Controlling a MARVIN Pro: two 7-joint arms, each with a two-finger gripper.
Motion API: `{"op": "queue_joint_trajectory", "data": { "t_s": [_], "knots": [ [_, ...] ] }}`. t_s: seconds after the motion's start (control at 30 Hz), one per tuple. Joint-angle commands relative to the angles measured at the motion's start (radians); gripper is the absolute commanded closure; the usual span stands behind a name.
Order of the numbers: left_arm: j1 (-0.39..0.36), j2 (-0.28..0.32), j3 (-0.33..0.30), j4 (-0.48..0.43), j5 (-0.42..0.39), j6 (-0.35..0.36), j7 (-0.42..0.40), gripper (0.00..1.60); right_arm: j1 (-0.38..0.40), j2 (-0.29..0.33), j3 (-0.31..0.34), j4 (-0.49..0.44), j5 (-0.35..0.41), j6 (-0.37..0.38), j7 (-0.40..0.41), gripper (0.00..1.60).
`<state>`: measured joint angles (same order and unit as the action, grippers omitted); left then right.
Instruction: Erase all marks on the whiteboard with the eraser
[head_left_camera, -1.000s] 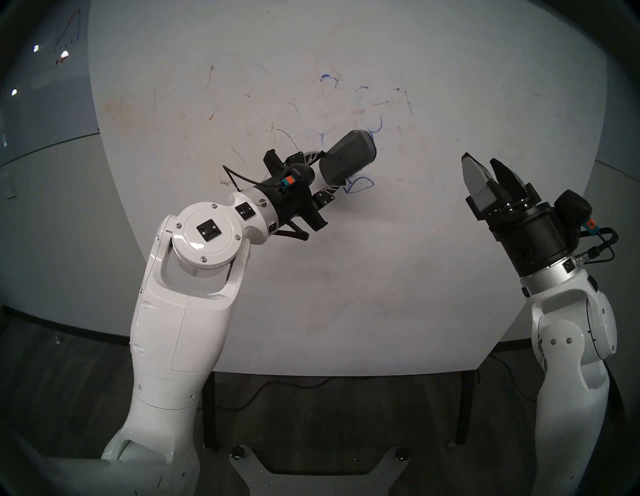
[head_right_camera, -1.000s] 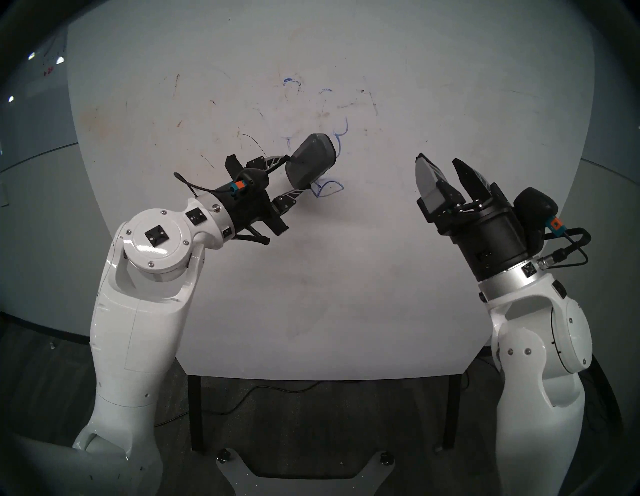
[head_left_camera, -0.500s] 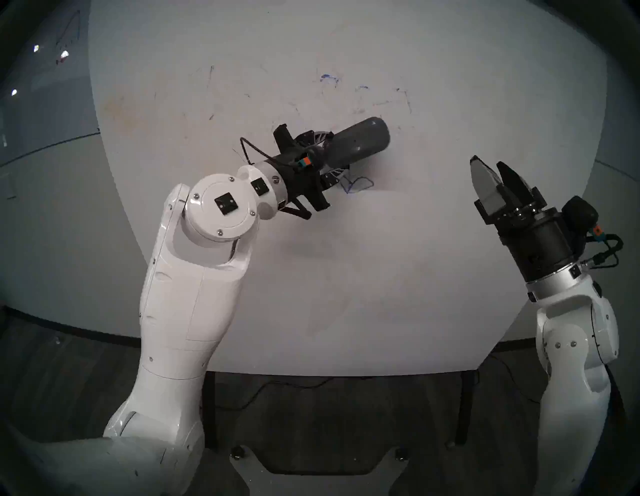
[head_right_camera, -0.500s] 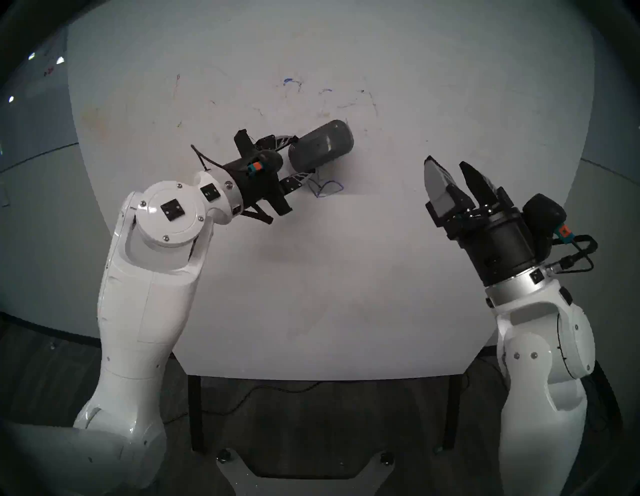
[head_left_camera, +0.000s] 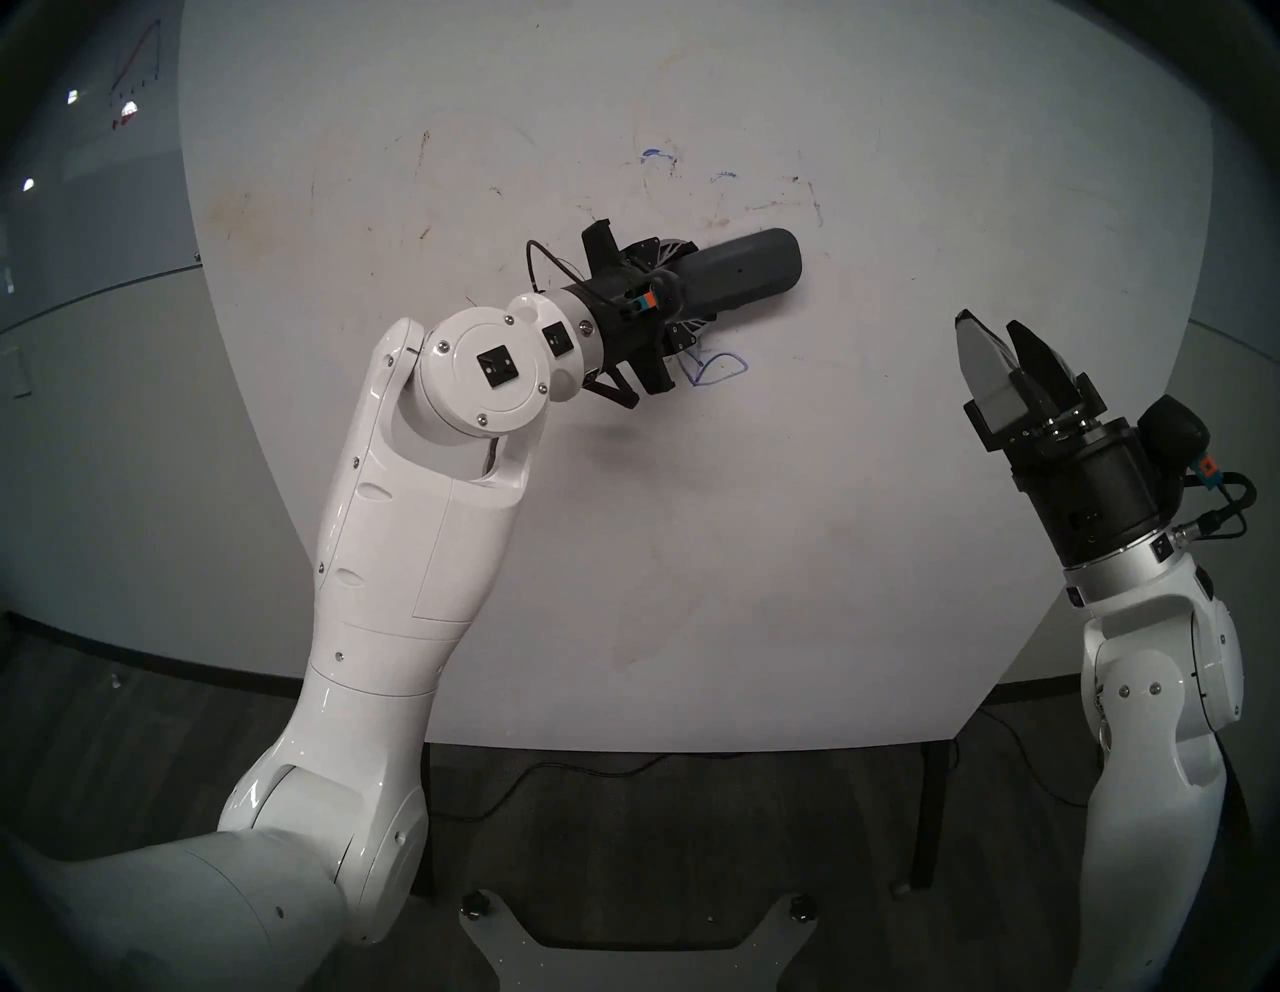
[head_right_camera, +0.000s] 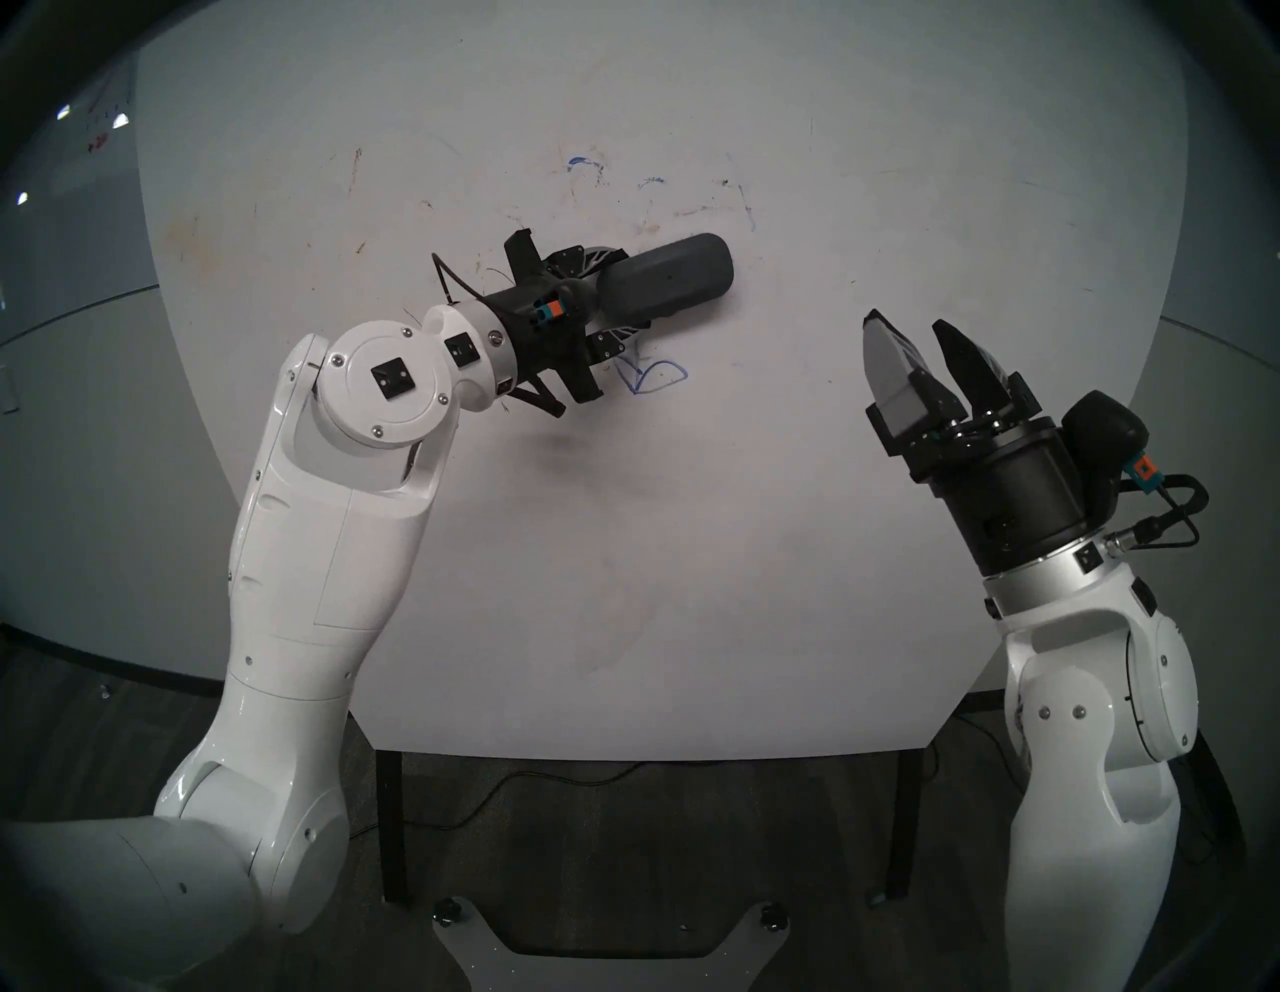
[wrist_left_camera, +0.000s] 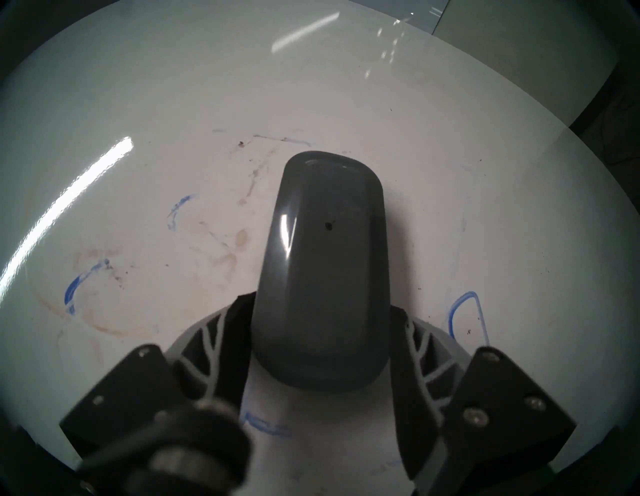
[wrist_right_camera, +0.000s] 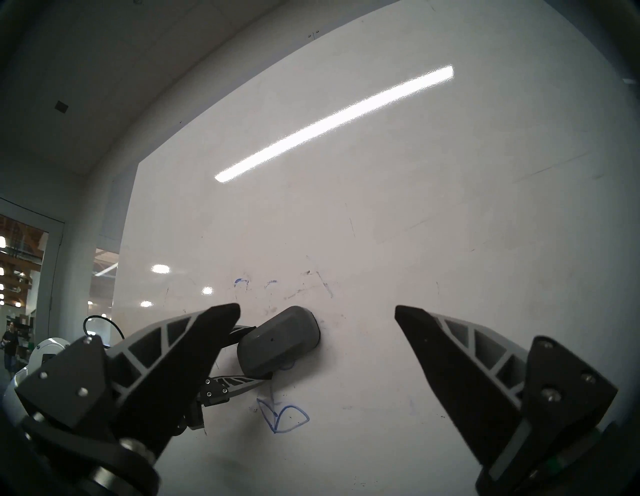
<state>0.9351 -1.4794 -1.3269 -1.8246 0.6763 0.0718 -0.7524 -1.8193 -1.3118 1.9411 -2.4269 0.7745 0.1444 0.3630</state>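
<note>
The left tool (head_left_camera: 682, 289) was clamped on the eraser (head_left_camera: 744, 269), flat against the whiteboard (head_left_camera: 762, 554) centre. Blue marks (head_left_camera: 717, 367) remained at seven o'clock, faint bits at eleven. The right tool (head_left_camera: 997, 360) hung apart, empty.

The dark grey oblong eraser (head_left_camera: 744, 269) lies flat against the large smudged white whiteboard (head_left_camera: 762, 554), long axis pointing toward three o'clock. Thin blue marker marks (head_left_camera: 717, 368), a leaf outline, sit at its seven o'clock. Faint blue remnants (head_left_camera: 656, 155) lie toward eleven.
</note>
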Motion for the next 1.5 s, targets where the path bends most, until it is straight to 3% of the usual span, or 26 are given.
{"op": "queue_joint_trajectory", "data": {
  "t_s": [0.0, 0.1, 0.23, 0.53, 0.9, 1.47],
  "knots": [
    [-0.128, -0.024, -0.015, 0.090, 0.054, -0.018, 0.026, 1.60, 0.004, -0.005, 0.004, -0.017, 0.007, -0.014, 0.010, 0.00],
    [-0.117, -0.040, -0.023, 0.097, 0.078, -0.048, 0.031, 1.60, 0.004, -0.006, 0.006, -0.017, 0.008, -0.015, 0.014, 0.00],
    [-0.157, -0.033, -0.019, 0.138, 0.101, -0.072, 0.015, 1.60, 0.000, -0.009, 0.008, -0.017, 0.008, -0.014, 0.017, 0.00],
    [-0.199, -0.001, -0.020, 0.206, 0.111, -0.087, -0.032, 1.60, 0.000, -0.015, 0.010, -0.017, 0.008, -0.014, 0.025, 0.00],
    [-0.101, 0.041, -0.031, 0.162, 0.090, -0.090, -0.077, 1.60, 0.004, -0.019, 0.009, -0.017, 0.008, -0.010, 0.034, 0.00],
    [-0.005, 0.070, -0.052, 0.132, 0.070, -0.096, -0.055, 1.60, 0.011, -0.023, 0.018, -0.017, 0.006, -0.012, 0.038, 0.00]
  ]
}}
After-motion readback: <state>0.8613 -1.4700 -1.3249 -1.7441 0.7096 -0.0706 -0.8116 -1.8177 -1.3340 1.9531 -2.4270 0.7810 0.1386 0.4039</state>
